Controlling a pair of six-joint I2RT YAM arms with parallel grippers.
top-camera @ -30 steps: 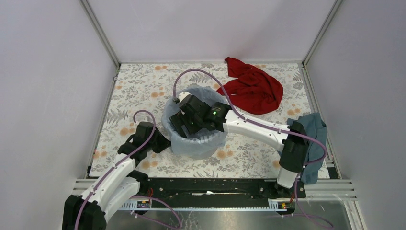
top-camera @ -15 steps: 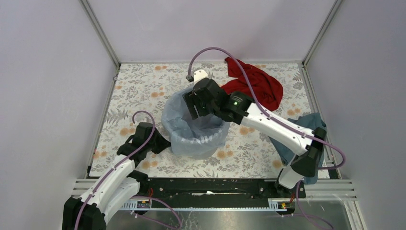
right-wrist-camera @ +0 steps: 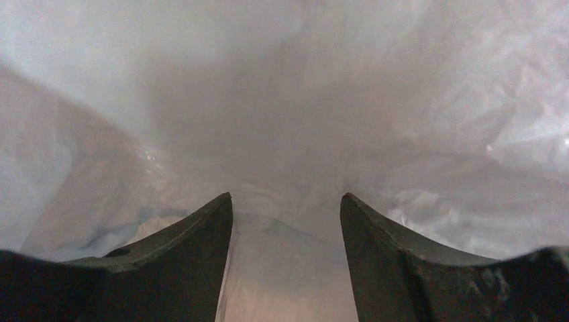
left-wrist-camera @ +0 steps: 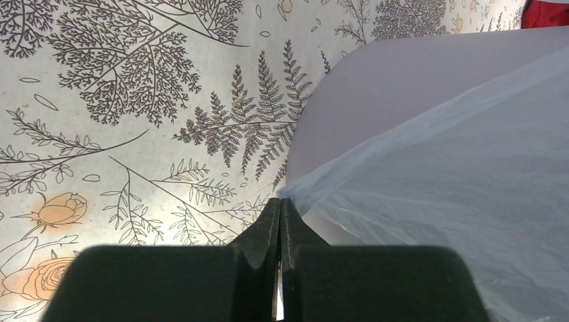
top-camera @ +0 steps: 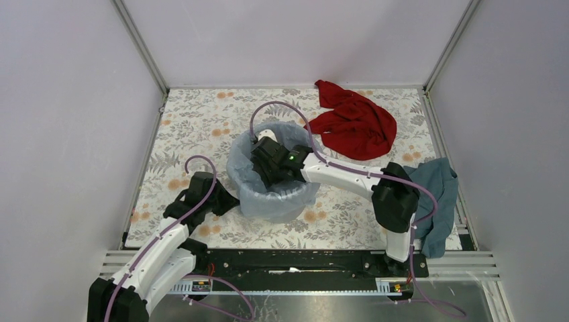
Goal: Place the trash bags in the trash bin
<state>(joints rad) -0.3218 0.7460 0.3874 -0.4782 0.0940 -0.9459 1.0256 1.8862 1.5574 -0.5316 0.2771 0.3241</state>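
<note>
The pale-blue translucent trash bag [top-camera: 243, 176] lines the round trash bin and drapes over its rim at the table's middle. The bin's light-grey wall [left-wrist-camera: 376, 87] shows in the left wrist view, with the bag [left-wrist-camera: 470, 181] hanging over it. My left gripper [top-camera: 231, 200] sits at the bin's lower left, shut, and the bag's taut corner ends at its tips [left-wrist-camera: 280, 201]. My right gripper [top-camera: 270, 176] reaches down inside the bin. It is open [right-wrist-camera: 286, 198], with only crinkled bag plastic [right-wrist-camera: 376, 100] around and between its fingers.
A red cloth [top-camera: 352, 124] lies at the back right of the floral table. A dark teal cloth [top-camera: 436, 194] lies at the right edge beside the right arm's base. Walls enclose the table on three sides.
The right gripper rose out of the bin toward the back, then came back down into the bag-lined bin. The left arm has not moved.
</note>
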